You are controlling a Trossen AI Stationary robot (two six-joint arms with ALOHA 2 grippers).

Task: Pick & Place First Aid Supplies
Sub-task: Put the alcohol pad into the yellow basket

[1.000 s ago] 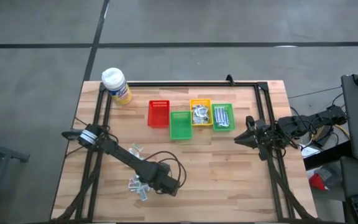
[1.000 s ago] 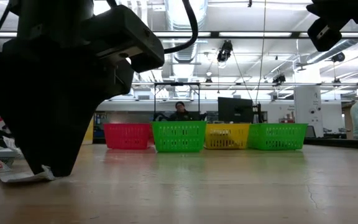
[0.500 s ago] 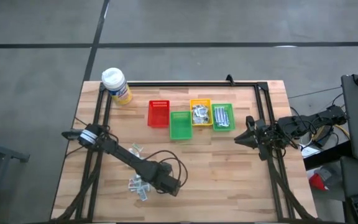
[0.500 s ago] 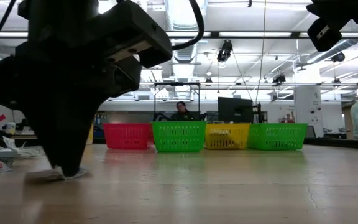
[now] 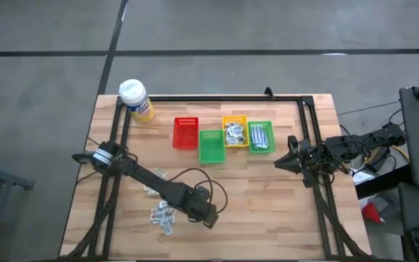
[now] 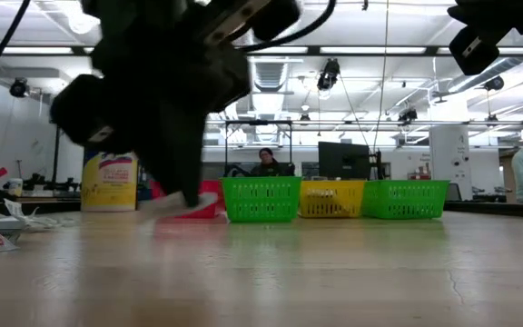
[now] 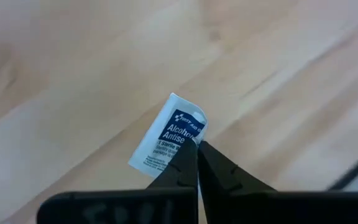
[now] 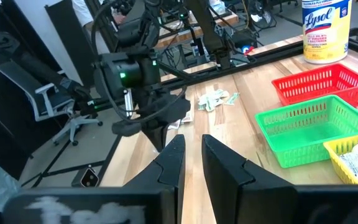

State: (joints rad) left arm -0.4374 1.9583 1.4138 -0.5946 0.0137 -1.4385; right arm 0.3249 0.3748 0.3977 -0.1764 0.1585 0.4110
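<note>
Above the near-left boards of the pale wooden table (image 5: 268, 211), a small white alcohol-wipe packet with blue printing (image 7: 168, 138) is pinched by one corner in the left gripper (image 7: 196, 147), lifted clear, its long axis slanting away from the fingertips. Farther right, the four small plastic bins (image 5: 224, 136) are nearer this arm. Beyond them, the right gripper (image 8: 192, 142) is parked, slightly parted, empty.

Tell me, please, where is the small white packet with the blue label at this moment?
The small white packet with the blue label is pinched in the left gripper, lifted above the wooden table, right of the loose packet pile.
</note>
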